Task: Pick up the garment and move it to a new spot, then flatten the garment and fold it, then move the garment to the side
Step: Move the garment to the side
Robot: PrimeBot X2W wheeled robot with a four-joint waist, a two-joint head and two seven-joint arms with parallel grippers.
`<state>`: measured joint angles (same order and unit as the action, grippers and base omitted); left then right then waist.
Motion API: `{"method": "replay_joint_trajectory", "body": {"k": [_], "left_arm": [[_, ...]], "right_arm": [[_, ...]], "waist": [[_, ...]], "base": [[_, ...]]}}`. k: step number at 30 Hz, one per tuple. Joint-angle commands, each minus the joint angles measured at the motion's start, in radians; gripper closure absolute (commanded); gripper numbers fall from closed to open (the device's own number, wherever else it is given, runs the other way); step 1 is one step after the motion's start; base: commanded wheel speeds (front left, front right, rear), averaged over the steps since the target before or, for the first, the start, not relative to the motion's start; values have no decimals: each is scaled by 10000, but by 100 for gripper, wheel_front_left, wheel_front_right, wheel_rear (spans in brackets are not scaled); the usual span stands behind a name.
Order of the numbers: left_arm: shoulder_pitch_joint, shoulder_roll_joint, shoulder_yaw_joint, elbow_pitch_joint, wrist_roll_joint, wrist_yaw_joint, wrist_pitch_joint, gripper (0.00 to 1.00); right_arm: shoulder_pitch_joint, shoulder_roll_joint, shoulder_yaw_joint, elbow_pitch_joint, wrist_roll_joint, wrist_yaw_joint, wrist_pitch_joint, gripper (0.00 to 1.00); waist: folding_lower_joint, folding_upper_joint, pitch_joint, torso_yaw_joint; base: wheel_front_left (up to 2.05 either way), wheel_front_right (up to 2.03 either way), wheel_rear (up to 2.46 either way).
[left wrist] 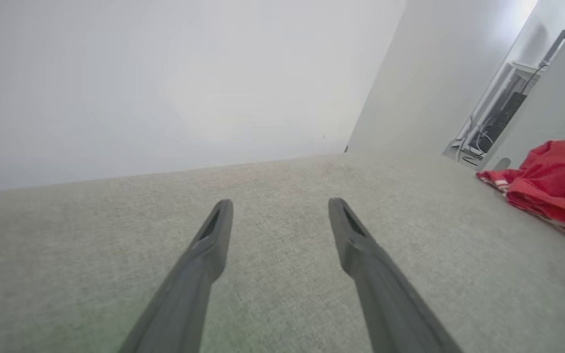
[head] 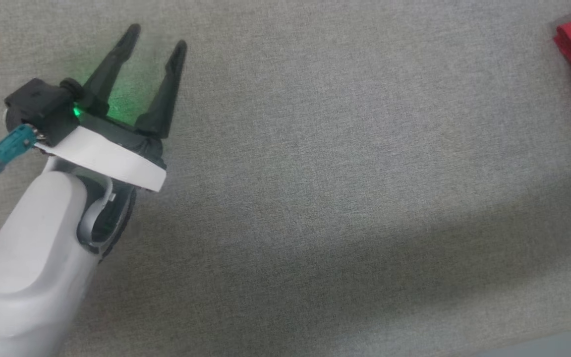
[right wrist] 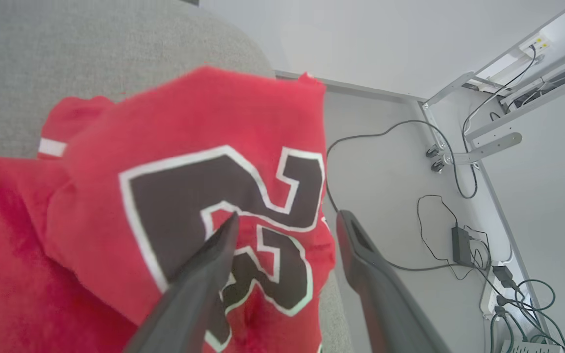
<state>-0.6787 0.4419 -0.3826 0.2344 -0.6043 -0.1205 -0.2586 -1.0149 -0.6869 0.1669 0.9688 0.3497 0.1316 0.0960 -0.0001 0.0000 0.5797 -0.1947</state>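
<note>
Right gripper (right wrist: 288, 216): jaws spread wide, nothing pinched; one finger crosses the dark "23" print. The garment (right wrist: 189, 122), red and bunched, lies at left and centre of the right wrist view, at the grey cloth tabletop (right wrist: 91, 44) edge. Cables (right wrist: 460, 243) are on the floor, lower right. Left gripper (head: 157, 38): jaws wide, empty, upper left of head view over bare tabletop. Garment at that view's upper right edge.

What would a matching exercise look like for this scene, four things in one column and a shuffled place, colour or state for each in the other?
1 left gripper
2 right gripper
3 garment
4 power adapter

A red, with a dark number
B on the floor
C open, over bare grey fabric
D open, at the garment's edge

Pairs: 1-C, 2-D, 3-A, 4-B
</note>
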Motion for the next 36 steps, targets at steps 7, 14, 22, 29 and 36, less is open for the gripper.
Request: {"method": "replay_joint_trajectory", "body": {"k": [7,14,22,29,36], "left_arm": [[629,-250,900,-352,510,112,-66,0],[1596,-547,2017,-601,957,292,-68,0],[3157,-895,3305,-950,1492,343,-69,0],[4408,-1087,4127,-963,1676,274,-70,0],[5433,-1195,4770,-987,1682,187,-70,0]], "right_arm": [[-282,106,49,375,184,-20,-584,0],[-108,347,154,299,420,-20,-1225,0],[699,836,338,-318,736,-18,-2096,0],[1796,1213,279,-999,894,-18,-2704,0],[3005,1524,23,-1845,810,-18,-3088,0]], "waist": [[1,0,-508,43],[1,0,-1265,186],[1,0,-2501,566],[1,0,-3502,920],[1,0,-4235,1188]], "base": [[0,0,0],[0,0,0],[0,0,0],[0,0,0],[0,0,0]]}}
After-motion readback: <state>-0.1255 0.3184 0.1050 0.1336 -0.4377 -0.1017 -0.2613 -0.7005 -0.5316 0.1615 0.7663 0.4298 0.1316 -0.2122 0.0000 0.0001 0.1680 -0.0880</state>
